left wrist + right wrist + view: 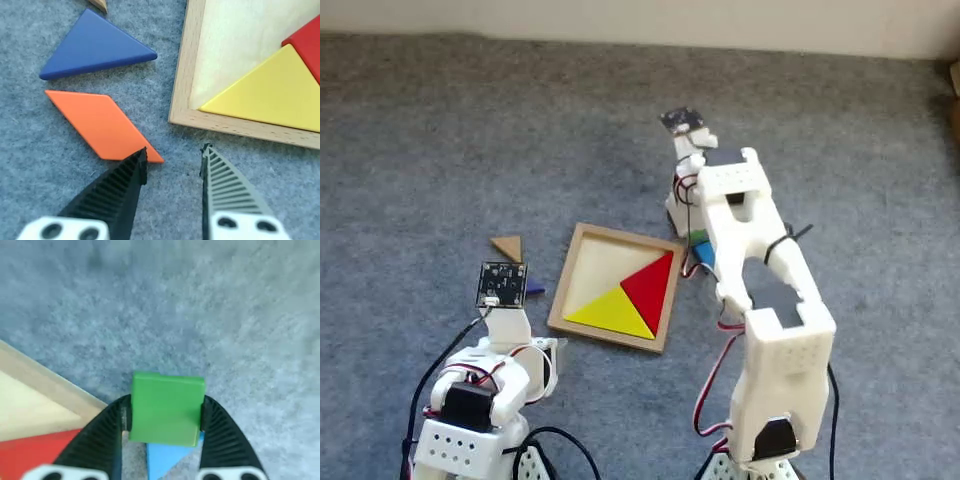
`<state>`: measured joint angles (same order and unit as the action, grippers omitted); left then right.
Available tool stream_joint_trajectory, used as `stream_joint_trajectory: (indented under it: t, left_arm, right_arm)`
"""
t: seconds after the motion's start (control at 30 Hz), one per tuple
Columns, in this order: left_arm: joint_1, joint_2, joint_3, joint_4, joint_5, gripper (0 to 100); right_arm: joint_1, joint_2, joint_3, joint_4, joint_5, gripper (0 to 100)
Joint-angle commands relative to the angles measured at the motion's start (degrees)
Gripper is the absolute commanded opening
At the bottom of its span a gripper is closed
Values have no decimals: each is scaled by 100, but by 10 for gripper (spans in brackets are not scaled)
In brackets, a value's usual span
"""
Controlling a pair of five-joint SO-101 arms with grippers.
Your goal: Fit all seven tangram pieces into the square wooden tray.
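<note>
Pinching the green square (167, 407) by two opposite edges, the right tool (165, 401) has its black fingers pressed flat against the piece. The square overlaps a light-blue piece (165, 460) that shows at the lower middle of the right wrist view. In the high view both pieces sit just outside the right corner of the square wooden tray (565, 275), which lies near the centre of the frame on the grey felt-covered table (440, 130). Inside the tray a yellow triangle (610, 310) and a red triangle (650, 280) lie edge to edge in its lower right part, with bare wood above and left of them. The left tool (174, 150) is spread, nothing between its black and grey fingers. The black tip meets the lower corner of an orange parallelogram (100, 125), which lies on the felt just left of the tray's rim. A dark-blue triangle (95, 47) lies above the parallelogram in the left wrist view, close to it but apart. A tan triangle (508, 246) rests left of the tray in the high view.
</note>
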<state>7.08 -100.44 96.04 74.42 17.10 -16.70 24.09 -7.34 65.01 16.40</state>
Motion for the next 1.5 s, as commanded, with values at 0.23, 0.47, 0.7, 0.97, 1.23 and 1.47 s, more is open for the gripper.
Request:
stream_joint_trajectory:
  t: [0.23, 0.47, 0.7, 0.97, 1.23, 1.47]
  left_arm:
    - [40, -110, 127, 35, 35, 179]
    - [40, -110, 127, 35, 35, 179]
    - [40, -110, 127, 35, 35, 179]
    - [40, -110, 127, 35, 35, 179]
    - [40, -110, 127, 35, 35, 179]
    - [40, -110, 127, 35, 35, 179]
  right_arm:
    - [-382, -2062, 1701, -646, 53, 57]
    - [-1182, -2818, 2888, -1341, 18, 57]
    - [-1851, -2818, 3468, -2220, -26, 57]
    - [-2255, -2782, 3802, -2958, -703, 58]
    - [-2273, -1877, 3749, -2967, -703, 58]
    - [-2246, -2088, 3785, -2958, -686, 87]
